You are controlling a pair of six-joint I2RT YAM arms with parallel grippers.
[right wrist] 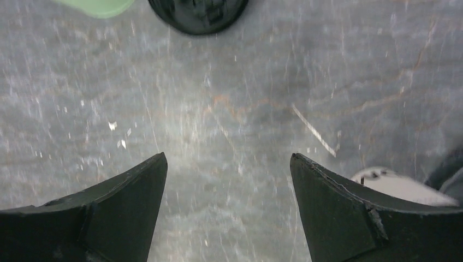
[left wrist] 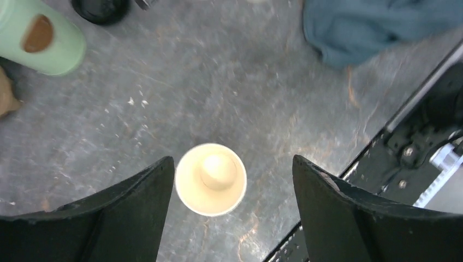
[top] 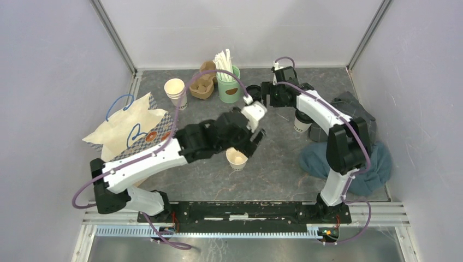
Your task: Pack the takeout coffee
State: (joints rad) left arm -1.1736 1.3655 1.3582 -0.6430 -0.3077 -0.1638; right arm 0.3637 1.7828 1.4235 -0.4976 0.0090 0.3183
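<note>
takeout coffee point(top: 301, 122) sits at 2 o'clock from the lidless cup point(left wrist: 211, 179); thin paper, looks crushable, so I'd pinch mid-wall gently; left gripper point(left wrist: 230, 162) and right gripper point(right wrist: 228, 158) both gape wide, holding nothing

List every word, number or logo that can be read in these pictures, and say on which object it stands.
No text can be read in any view.
On the paper bag: a round orange emblem, too small to read.
On the takeout coffee cup: dark print on its side, blurred.
On the green cup: a brown oval patch, no letters visible.
</note>
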